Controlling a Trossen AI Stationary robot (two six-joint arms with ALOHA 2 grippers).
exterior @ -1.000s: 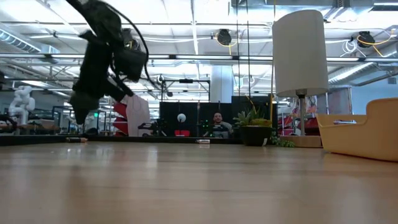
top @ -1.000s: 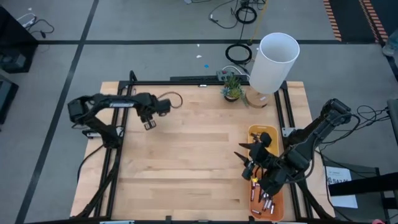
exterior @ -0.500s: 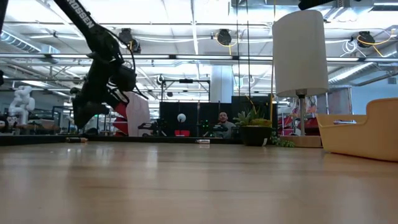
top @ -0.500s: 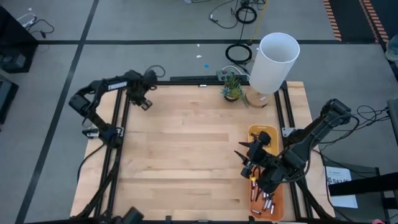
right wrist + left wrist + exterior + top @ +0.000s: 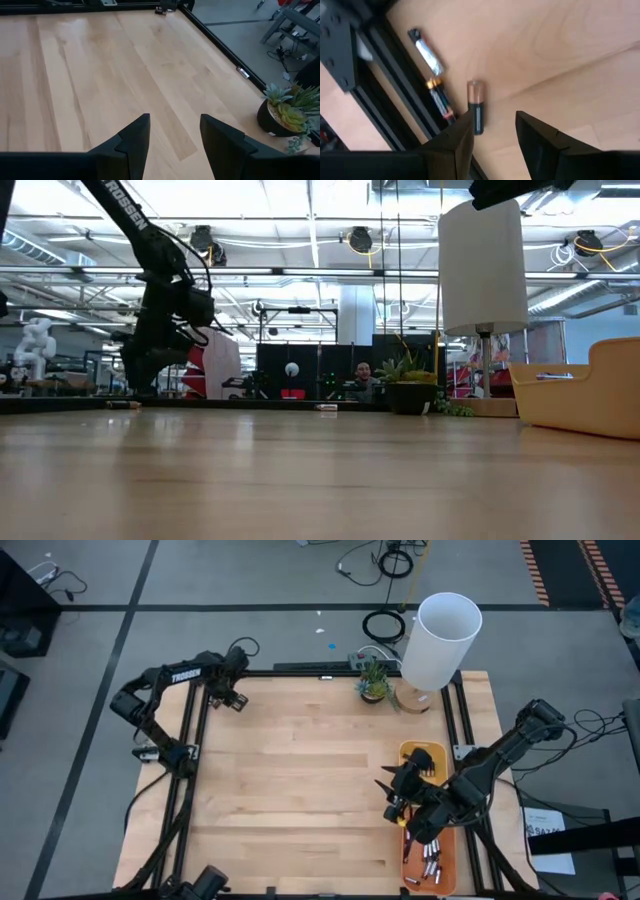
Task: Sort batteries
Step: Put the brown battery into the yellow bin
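Observation:
Three batteries lie on the wood at the table's far left corner, beside the black rail: a silvery one (image 5: pixel 427 52), a dark one with a gold end (image 5: pixel 440 97) and a copper-topped one (image 5: pixel 475 106). My left gripper (image 5: pixel 493 120) (image 5: pixel 232 698) hangs over them, pointing down, open and holding nothing; the copper-topped cell lies just off one fingertip. Several more batteries (image 5: pixel 426 865) lie in the orange tray (image 5: pixel 446 858) at the near right. My right gripper (image 5: pixel 175 120) (image 5: pixel 392 802) hovers open beside that tray, with only bare wood between its fingers.
A yellow tray (image 5: pixel 420 754) (image 5: pixel 590 395) adjoins the orange one on its far side. A white lamp (image 5: pixel 440 638) and a small potted plant (image 5: pixel 373 682) stand at the far edge. Black rails (image 5: pixel 200 720) frame the table. The middle of the tabletop (image 5: pixel 300 780) is bare wood.
My left gripper has swung toward the table's far left corner, rolling at the wrist and sinking a little, and now hangs over the batteries by the rail. Its fingers stay open.

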